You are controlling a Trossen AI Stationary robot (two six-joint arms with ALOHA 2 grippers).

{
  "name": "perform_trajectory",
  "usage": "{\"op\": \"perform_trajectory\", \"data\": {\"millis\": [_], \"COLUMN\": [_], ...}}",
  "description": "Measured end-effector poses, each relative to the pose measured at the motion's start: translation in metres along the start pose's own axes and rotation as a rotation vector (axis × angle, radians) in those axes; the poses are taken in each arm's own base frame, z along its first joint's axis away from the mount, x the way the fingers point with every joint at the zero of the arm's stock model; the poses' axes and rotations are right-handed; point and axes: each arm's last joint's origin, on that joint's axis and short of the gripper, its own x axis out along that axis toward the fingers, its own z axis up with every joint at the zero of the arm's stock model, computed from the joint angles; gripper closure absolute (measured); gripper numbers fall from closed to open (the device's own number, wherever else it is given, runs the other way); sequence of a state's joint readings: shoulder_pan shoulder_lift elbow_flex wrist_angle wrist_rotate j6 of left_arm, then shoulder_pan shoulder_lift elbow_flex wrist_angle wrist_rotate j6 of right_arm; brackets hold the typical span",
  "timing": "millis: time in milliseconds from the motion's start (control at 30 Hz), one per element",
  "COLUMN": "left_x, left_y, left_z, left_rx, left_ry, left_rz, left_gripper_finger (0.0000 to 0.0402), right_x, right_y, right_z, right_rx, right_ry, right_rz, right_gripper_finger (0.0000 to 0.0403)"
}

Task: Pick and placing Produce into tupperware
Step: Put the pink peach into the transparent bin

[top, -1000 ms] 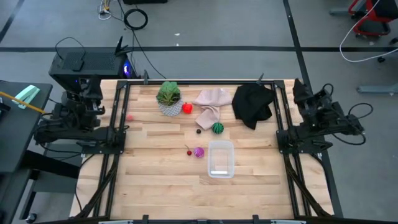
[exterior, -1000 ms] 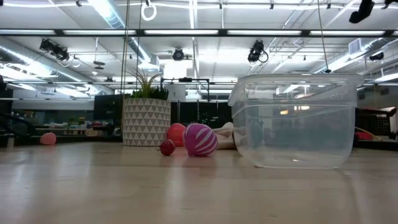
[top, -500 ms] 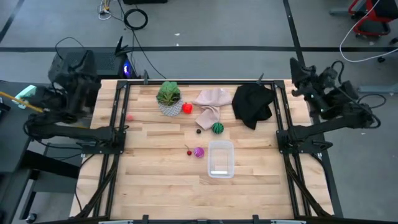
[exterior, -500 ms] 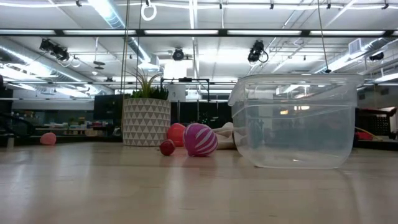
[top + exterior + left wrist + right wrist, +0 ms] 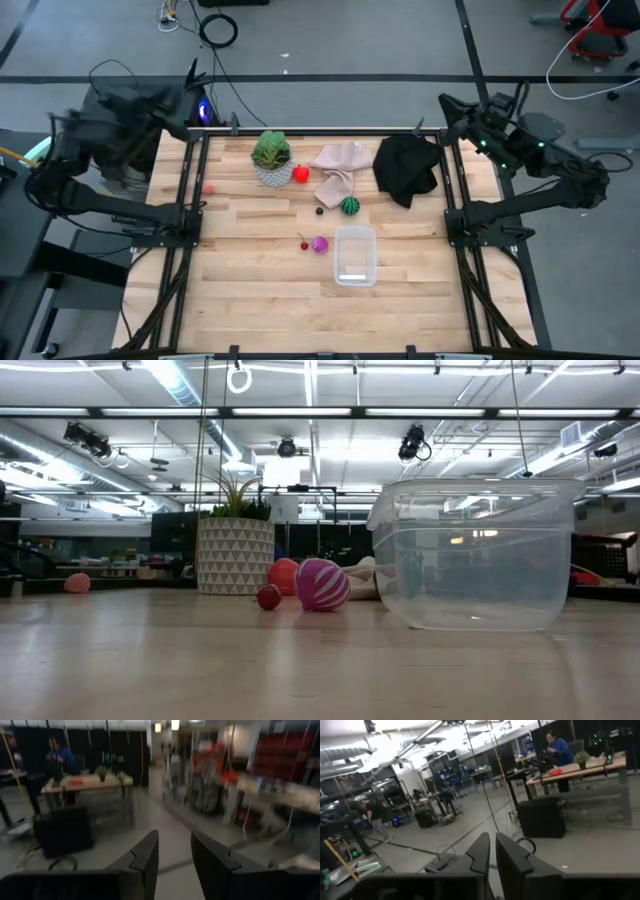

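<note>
The clear tupperware stands open on the wooden table, near its middle. Left of it lie a purple striped ball and a tiny dark-red piece. Farther back lie a green round piece, a small dark piece and a red piece beside the plant pot. My left gripper is raised beyond the table's far left corner, open and holding nothing. My right gripper is raised above the far right corner, shut and holding nothing.
A leafy plant in a white patterned pot, a beige cloth and a black cloth lie along the far side. A small pink piece lies near the left edge. Bare wood spans the near half.
Both arms have stayed raised, each gripper swinging up and toward the table's far edge until it points about level. The produce and the tupperware have not moved.
</note>
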State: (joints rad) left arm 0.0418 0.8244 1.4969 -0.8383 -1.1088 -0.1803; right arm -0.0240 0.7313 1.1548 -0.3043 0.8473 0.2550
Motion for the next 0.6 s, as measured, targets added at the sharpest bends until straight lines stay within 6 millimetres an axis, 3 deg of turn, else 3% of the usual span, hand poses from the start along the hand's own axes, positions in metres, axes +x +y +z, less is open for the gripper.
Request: {"op": "perform_trajectory", "data": {"millis": [133,300,467,600], "left_x": [0.003,0.005,0.018,0.033], "left_y": [-0.004,-0.003,-0.023,-0.029], "left_z": [-0.026,-0.056,-0.075,-0.108], "left_rx": [0.0,-0.062,-0.079,-0.029], "left_ry": [0.181,0.397,0.489,0.679], "left_rz": [-0.016,0.124,0.119,0.211], "left_gripper_finger": [0.0261,0.0246,0.0237,0.0237], "right_x": [0.006,0.014,0.025,0.034], "right_y": [0.001,0.003,0.006,0.008], "right_z": [-0.007,-0.014,-0.02,-0.025], "right_rx": [0.003,-0.022,-0.045,-0.059], "right_ry": [0.034,0.067,0.096,0.12], "right_rz": [-0.018,-0.035,-0.029,-0.021], "right_gripper_finger": [0.0365,0.0365,0.0365,0.0365]}}
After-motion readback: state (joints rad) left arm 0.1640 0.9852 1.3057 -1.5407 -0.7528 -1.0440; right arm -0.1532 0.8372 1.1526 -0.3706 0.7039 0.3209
